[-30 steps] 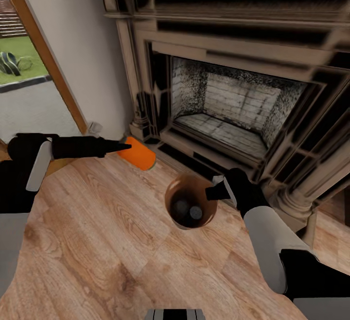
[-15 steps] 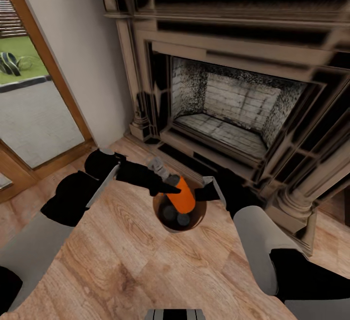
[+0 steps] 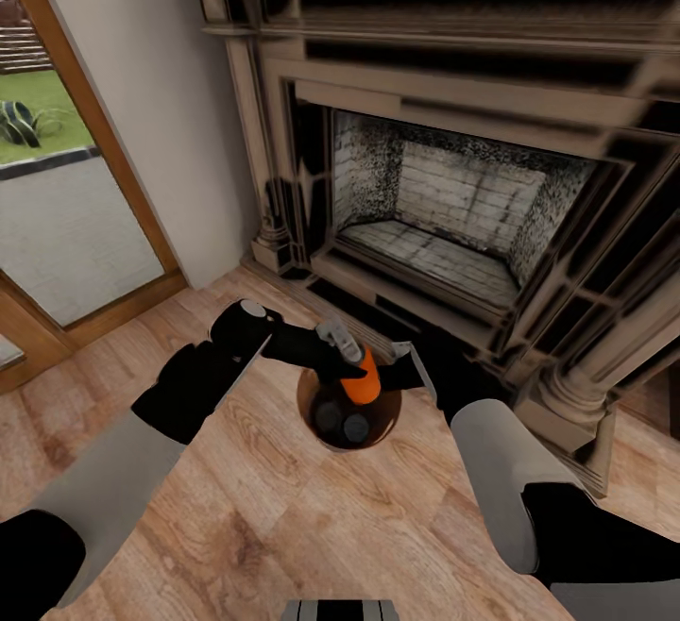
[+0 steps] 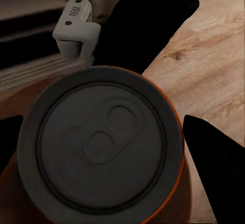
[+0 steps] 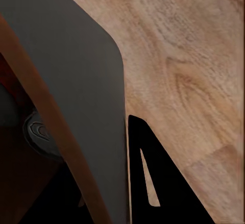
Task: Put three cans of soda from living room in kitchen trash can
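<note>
The tash can (image 3: pixel 304 406), a glossy copper-brown pail, hangs above the plank floor in front of the fireplace. My right gripper (image 3: pixel 404 374) is shut on its rim (image 5: pixel 66 147). Two cans of soda lie inside, showing grey tops (image 3: pixel 328 416) (image 3: pixel 356 427). My left gripper (image 3: pixel 351 368) is shut on the third can of soda (image 3: pixel 363 385), upright and orange, with its lower end inside the pail's mouth. The left wrist view looks down on that can's grey top (image 4: pixel 99 145) with a black finger (image 4: pixel 214 157) on each side.
The dark ornate fireplace (image 3: pixel 453 196) rises just behind the pail, with its raised hearth step (image 3: pixel 378 305) close by and a column base (image 3: pixel 567 385) at the right. A wood-framed glass door (image 3: pixel 57 215) stands to the left. Plank floor (image 3: pixel 283 517) stretches toward me.
My left arm swung the orange can from the left to above the pail, then lowered it partway into the mouth. The right gripper and the pail shifted slightly left.
</note>
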